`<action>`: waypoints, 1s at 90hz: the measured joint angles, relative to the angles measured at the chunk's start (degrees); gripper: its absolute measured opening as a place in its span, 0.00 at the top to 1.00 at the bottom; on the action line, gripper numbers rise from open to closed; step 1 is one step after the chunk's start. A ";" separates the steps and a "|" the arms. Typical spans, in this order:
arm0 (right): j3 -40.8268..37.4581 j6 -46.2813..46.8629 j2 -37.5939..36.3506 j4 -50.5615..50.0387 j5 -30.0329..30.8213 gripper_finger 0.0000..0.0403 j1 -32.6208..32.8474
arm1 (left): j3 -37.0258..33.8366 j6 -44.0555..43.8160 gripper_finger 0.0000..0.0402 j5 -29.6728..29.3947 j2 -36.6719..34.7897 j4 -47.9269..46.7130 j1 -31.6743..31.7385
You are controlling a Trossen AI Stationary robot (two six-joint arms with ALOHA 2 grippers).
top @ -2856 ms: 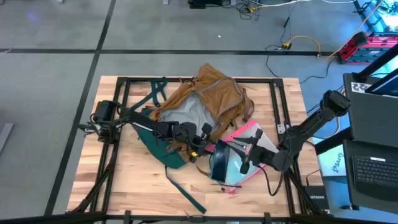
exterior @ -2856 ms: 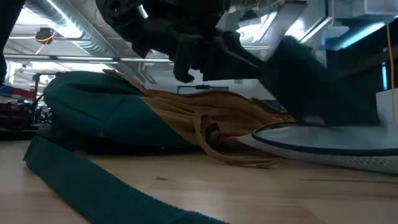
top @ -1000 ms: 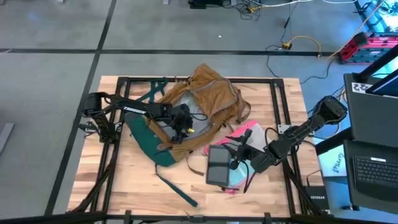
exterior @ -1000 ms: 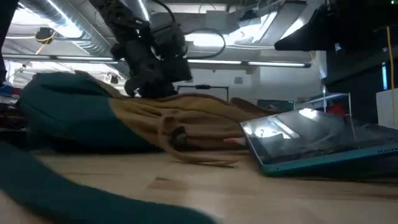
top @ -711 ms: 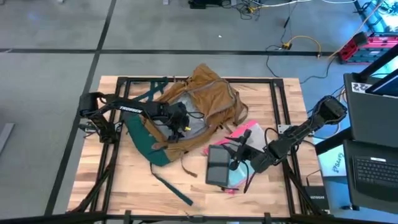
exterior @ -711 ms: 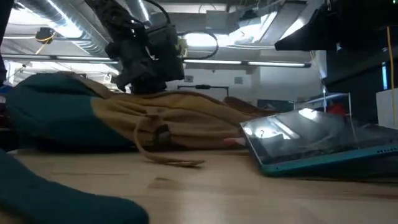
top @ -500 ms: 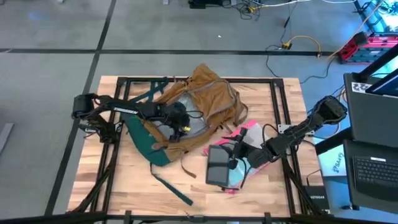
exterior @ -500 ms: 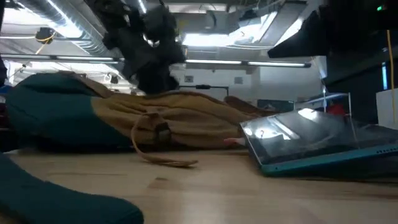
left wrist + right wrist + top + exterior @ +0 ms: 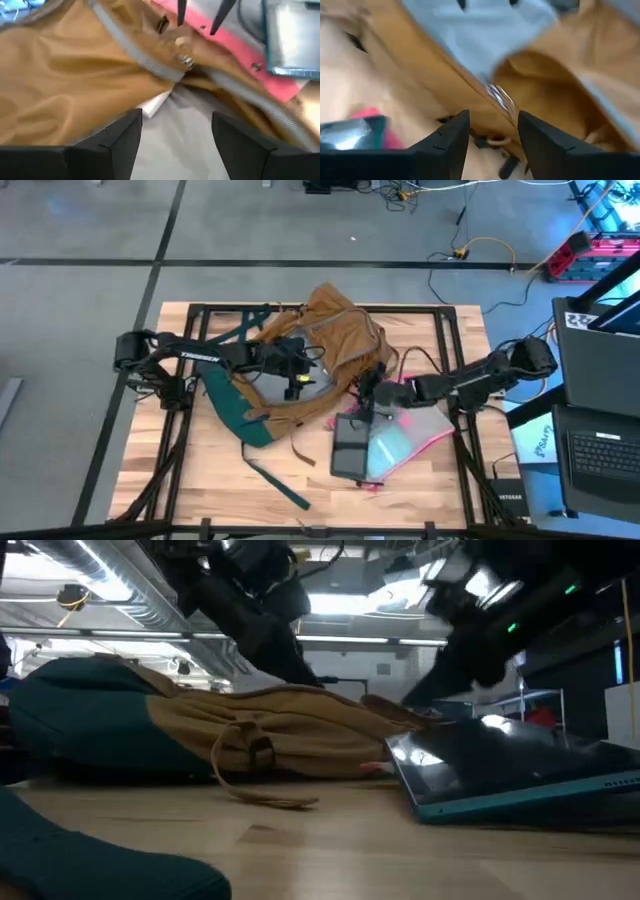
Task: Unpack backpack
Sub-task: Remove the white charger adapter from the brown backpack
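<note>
The tan-brown backpack (image 9: 320,345) lies flat on the table, its teal base (image 9: 235,405) toward the left, its mouth open on the grey lining (image 9: 300,380). My left gripper (image 9: 300,375) is open over that lining (image 9: 190,130), next to the zipper rim (image 9: 145,62). My right gripper (image 9: 366,395) is open at the backpack's right edge. Its fingers (image 9: 447,145) stand on either side of the tan zipper rim (image 9: 500,100), with no touch that I can see. In the low view the backpack (image 9: 200,730) rests on its side.
A dark tablet (image 9: 352,448) lies near the table's front, partly on a clear pink-edged pouch (image 9: 410,442). In the low view the tablet (image 9: 500,780) sits tilted. A teal strap (image 9: 272,480) trails toward the near edge. Black frame rails (image 9: 452,340) border the table.
My right gripper has left the tablet and swung toward the far edge and the left, up to the backpack's right rim. My left gripper has shifted slightly toward the right over the lining. The backpack has slid a little to the left, its strap trailing with it.
</note>
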 joint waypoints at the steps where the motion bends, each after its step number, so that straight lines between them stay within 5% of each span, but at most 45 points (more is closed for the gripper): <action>1: 0.00 0.16 0.30 -0.03 -0.73 0.62 -0.56 | 0.01 0.00 0.44 0.00 0.25 0.06 0.17; 35: 0.76 0.58 11.74 9.34 -11.99 0.64 -11.06 | 0.08 -2.53 0.44 1.98 7.29 6.31 5.50; 90: 8.90 -3.90 17.69 6.80 -17.61 0.98 -11.57 | 0.23 -3.05 0.44 4.43 10.07 7.36 8.69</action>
